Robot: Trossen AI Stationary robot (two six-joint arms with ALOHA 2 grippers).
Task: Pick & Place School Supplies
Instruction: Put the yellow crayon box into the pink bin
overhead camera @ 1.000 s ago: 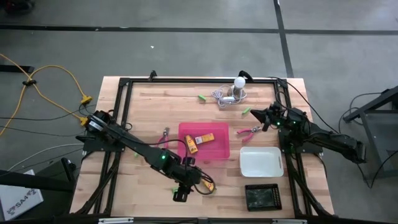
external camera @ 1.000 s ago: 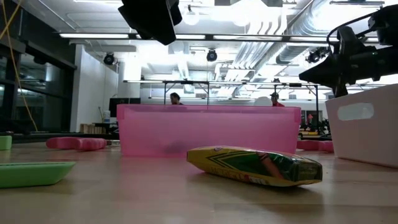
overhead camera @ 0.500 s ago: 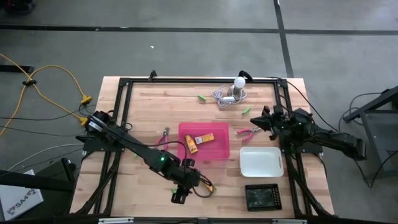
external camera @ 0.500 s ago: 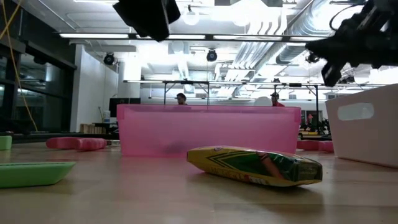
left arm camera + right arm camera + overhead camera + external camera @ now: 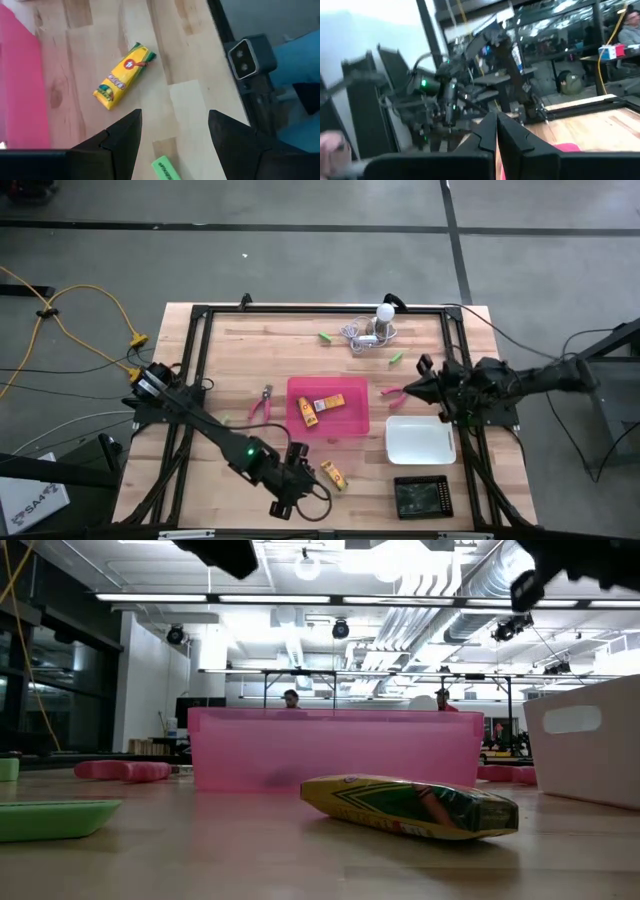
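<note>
Wooden worktop (image 5: 230,360) is carrying most of the supplies loose, so the sorting is looking only partly done.

Nearest, at about six o'clock on the worktop, the left hand (image 5: 283,505) is hovering with its fingers spread apart and nothing between them. A yellow crayon box (image 5: 334,476) is lying flat just beside it, toward three o'clock, not in any tray. The left wrist view is showing a short green stick (image 5: 167,169) near the hand's fingertips, likewise loose.

Toward five o'clock the black tray (image 5: 422,496) and the white tray (image 5: 420,439) are sitting with no supplies visible in them.

At the centre, the pink tray (image 5: 327,406) is holding two yellow-orange boxes (image 5: 318,406), the only items I judge already placed. Pink-handled pliers (image 5: 262,402) are lying just outside the tray at nine o'clock.

At three o'clock the right hand (image 5: 412,388) is hanging with its fingers pressed together, gripping nothing, right by a second pink-handled tool (image 5: 397,391) that is resting on the wood.

Farthest, around twelve to one o'clock, two more green sticks (image 5: 325,337) are waiting near a white bulb with its cord (image 5: 374,326).
</note>
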